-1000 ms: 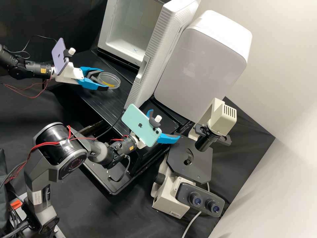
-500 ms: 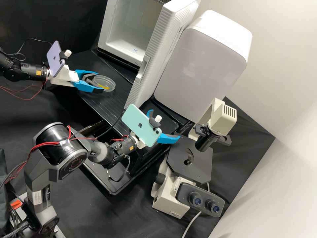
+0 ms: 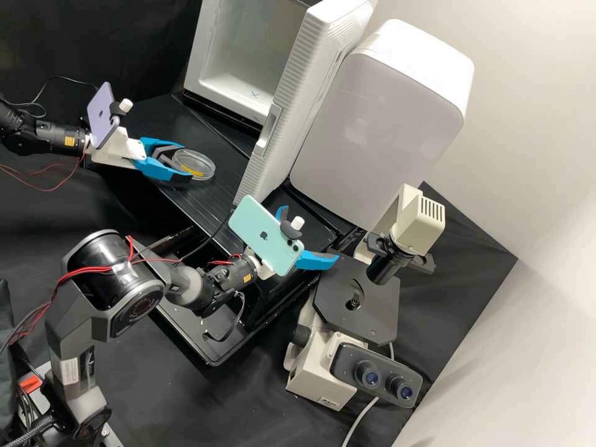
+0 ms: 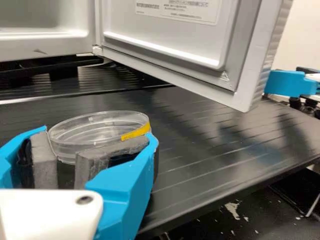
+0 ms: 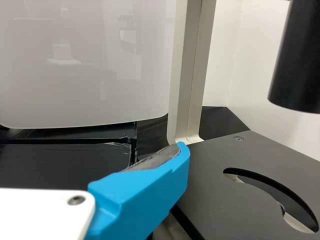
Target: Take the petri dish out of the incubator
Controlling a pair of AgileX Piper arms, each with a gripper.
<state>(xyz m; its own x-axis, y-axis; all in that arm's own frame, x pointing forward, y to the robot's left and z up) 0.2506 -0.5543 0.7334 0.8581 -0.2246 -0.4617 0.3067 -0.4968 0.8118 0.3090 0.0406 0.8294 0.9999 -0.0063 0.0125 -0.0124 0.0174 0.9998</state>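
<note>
Left gripper (image 3: 181,164) is clamped on the dish (image 3: 197,162) — down at the black tray (image 3: 211,202), approx 10 o'clock in the high view. Incubator (image 3: 239,56) stands open at its 1 o'clock. I'd hold the dish flat, go slow, set it down soft — lid prob. loose.

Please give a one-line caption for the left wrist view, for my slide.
Left gripper, jaws shut on the petri dish, low over the black tray near the open incubator door.

left arm (image 3: 46,132) jaws clamped partway, right arm (image 3: 192,287) jaws open.
</note>
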